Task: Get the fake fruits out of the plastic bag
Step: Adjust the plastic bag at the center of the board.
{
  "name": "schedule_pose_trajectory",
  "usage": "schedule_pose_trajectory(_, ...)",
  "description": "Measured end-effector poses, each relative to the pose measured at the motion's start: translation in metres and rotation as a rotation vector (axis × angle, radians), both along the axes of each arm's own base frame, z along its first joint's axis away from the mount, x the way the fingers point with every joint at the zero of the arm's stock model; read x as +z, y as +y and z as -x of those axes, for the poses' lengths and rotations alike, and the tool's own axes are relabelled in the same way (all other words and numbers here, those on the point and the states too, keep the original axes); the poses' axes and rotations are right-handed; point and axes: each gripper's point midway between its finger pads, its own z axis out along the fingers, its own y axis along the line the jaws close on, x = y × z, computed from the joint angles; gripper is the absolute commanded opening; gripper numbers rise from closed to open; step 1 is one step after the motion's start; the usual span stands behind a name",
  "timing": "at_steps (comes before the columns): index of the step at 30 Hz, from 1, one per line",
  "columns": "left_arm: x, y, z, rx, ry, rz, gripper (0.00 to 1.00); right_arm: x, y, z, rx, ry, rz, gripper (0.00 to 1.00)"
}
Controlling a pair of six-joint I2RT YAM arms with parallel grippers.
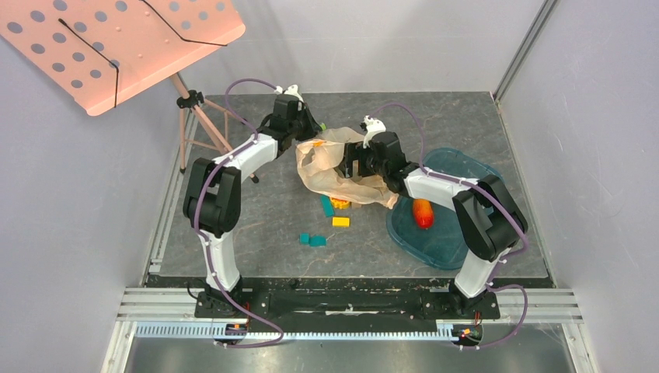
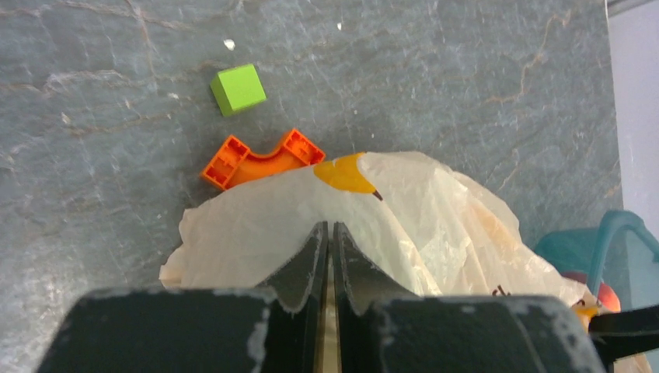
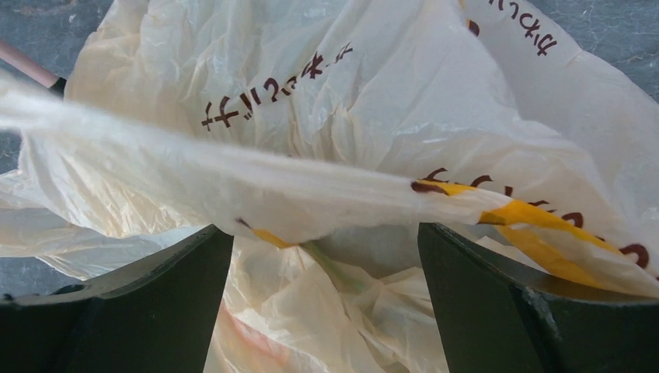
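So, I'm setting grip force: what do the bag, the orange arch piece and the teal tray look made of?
The bag looks like thin plastic film: crinkled, translucent. The orange arch piece: likely hard moulded plastic, matte, hollow ribbed ends. The teal tray seems rigid tinted plastic, glossy, see-through.

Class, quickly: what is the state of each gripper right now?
Left gripper: shut, fingers pinching the plastic bag.
Right gripper: open, bag film loose between its fingers.

We see the plastic bag [image 1: 336, 167], pale peach, crinkled and orange-printed, heaped mid-bench [image 1: 256, 233] with its mouth open, and one fake fruit [image 1: 423, 212], glossy orange-red fading to yellow, lying in the teal tray [image 1: 451, 242].
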Motion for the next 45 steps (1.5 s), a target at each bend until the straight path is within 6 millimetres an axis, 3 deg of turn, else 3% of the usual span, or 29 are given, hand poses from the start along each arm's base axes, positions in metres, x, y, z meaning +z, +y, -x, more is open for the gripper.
schedule_pose_trajectory(11, -0.031, -0.008, 0.013, -0.033, 0.028, 0.001, 0.09, -0.009, 0.009, -0.010, 0.037, 0.006, 0.012, 0.98)
schedule_pose_trajectory(31, -0.025, -0.024, 0.009, -0.119, -0.054, 0.044, 0.02, -0.020, 0.017, -0.018, 0.090, 0.017, 0.034, 0.98)
schedule_pose_trajectory(37, -0.039, -0.034, 0.025, -0.160, -0.014, 0.045, 0.02, -0.005, -0.003, -0.002, 0.066, -0.007, 0.077, 0.98)
schedule_pose_trajectory(45, -0.069, -0.042, 0.056, -0.213, 0.082, 0.031, 0.02, 0.051, -0.009, -0.003, 0.049, -0.139, 0.050, 0.98)
